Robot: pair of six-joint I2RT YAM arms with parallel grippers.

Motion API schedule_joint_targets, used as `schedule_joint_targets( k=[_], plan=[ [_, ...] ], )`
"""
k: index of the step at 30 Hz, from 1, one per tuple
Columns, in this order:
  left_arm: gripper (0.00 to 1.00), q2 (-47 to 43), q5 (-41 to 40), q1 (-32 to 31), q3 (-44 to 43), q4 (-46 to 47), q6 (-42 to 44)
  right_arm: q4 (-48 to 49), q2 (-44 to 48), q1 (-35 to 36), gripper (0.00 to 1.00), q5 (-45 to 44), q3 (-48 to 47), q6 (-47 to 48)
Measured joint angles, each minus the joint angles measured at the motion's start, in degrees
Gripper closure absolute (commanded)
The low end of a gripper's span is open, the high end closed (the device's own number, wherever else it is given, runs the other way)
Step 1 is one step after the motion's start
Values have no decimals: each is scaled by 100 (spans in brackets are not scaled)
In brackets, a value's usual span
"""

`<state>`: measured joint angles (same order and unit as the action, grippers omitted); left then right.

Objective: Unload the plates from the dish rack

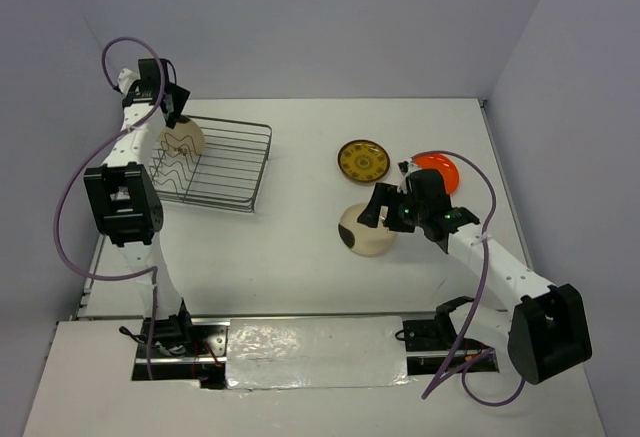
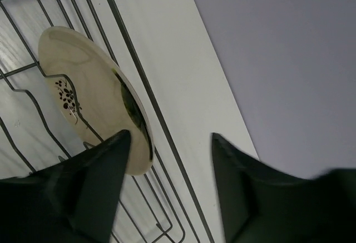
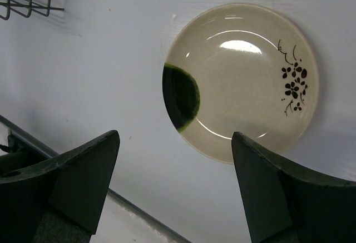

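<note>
Only one beige plate [image 2: 89, 87] sat in the dish rack [image 1: 262, 172], standing on edge and tilted, thin rim pointing up at the left fingers [image 2: 100, 187]. They were spread open with nothing gripped, and the rim was still beyond the fingertips, not yet in the gap. The left arm was way nearer. The right fingers [image 3: 78, 170], wide open and empty, hung over a second beige plate [image 3: 239, 82] flat on the table [image 1: 300, 257], near the yellow plate [image 1: 363, 160] and orange plate [image 1: 445, 167]. No readable writing, just a dark flower sprig.
</note>
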<state>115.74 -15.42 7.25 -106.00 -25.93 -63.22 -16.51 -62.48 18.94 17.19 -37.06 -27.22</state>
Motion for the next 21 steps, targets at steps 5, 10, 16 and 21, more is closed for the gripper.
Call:
schedule_joint_targets(
  k=[5, 10, 16, 21],
  plan=[
    [52, 468, -48, 0, -398, -195, -13, 101, -111, 59, 11, 57, -2, 7],
    [54, 656, -37, 2, -376, -343, -11, 116, -160, 87, 11, 57, -37, 13],
    [98, 601, -46, -9, -352, -422, -107, 197, -339, 125, 12, 57, -55, 26],
    [100, 614, 61, 17, -282, -160, -417, 199, -448, 160, 12, 9, -55, 55]
  ],
)
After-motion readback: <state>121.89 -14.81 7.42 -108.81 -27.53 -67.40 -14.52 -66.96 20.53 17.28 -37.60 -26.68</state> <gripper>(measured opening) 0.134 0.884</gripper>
